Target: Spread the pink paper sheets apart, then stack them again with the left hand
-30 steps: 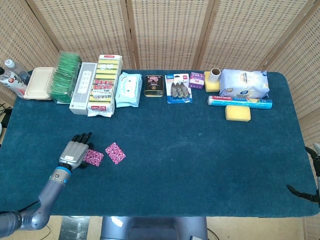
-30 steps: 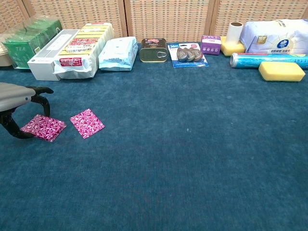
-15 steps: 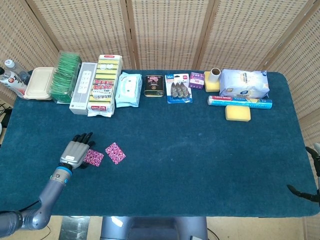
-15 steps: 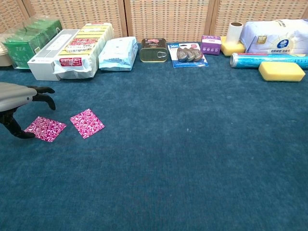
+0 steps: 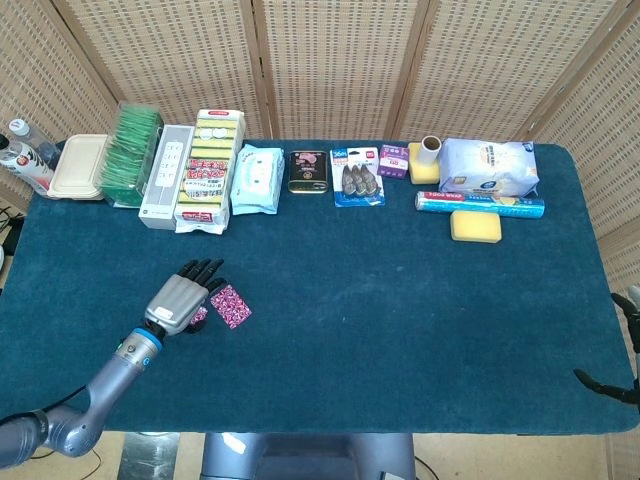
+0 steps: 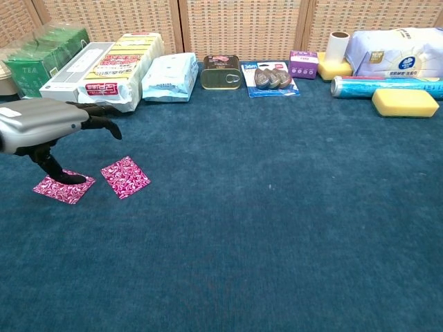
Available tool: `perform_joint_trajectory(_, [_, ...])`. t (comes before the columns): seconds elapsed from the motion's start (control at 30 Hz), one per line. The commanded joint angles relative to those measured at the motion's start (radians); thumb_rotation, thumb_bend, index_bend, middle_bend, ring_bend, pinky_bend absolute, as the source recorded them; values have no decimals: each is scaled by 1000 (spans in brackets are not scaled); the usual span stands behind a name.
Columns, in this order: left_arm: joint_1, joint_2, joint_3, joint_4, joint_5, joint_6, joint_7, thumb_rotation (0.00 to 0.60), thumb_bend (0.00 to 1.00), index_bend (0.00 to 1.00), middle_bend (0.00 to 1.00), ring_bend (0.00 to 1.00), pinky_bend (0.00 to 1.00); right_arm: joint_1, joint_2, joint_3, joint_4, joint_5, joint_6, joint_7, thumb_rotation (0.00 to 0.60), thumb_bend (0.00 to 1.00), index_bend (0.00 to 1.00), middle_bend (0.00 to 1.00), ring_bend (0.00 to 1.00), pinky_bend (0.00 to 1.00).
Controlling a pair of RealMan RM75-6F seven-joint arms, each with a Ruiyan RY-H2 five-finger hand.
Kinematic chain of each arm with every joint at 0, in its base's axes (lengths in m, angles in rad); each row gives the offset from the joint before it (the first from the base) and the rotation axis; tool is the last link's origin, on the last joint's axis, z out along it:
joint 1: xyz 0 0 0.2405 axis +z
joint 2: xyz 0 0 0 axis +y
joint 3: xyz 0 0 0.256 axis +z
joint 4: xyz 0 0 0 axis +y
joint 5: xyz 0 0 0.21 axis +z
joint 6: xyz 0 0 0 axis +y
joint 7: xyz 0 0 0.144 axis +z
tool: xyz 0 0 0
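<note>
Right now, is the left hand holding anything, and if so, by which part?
Nothing is lifted. The left hand has its thumb just above the left pink sheet; the other pink sheet lies untouched beside it.

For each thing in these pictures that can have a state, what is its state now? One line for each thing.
left hand: fingers spread, thumb hovering over the left pink sheet
left pink sheet: flat on the table, partly under the hand
right pink sheet: flat, apart from the other sheet, untouched
right hand: only a sliver shows at the table's right edge; state unclear
tin can: closed
</note>
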Motion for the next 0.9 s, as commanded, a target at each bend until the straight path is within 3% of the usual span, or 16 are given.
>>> perform_joint_trajectory(0.03, [-23, -32, 1, 41, 25, -26, -6, 600, 220, 177, 0, 0, 82, 1, -2, 1, 2, 2, -2, 0, 600, 0, 70, 0, 0, 0])
perform_joint_trajectory(0.23, [-45, -54, 4, 65, 33, -51, 37, 600, 221, 177, 0, 0, 137, 5, -4, 2, 3, 5, -7, -4, 600, 0, 70, 0, 0, 0])
perform_joint_trajectory(0.9, [-65, -108, -3, 121, -21, -75, 114, 600, 220, 178, 0, 0, 138, 5, -2, 4, 6, 10, -9, 7, 600, 0, 69, 0, 0, 0])
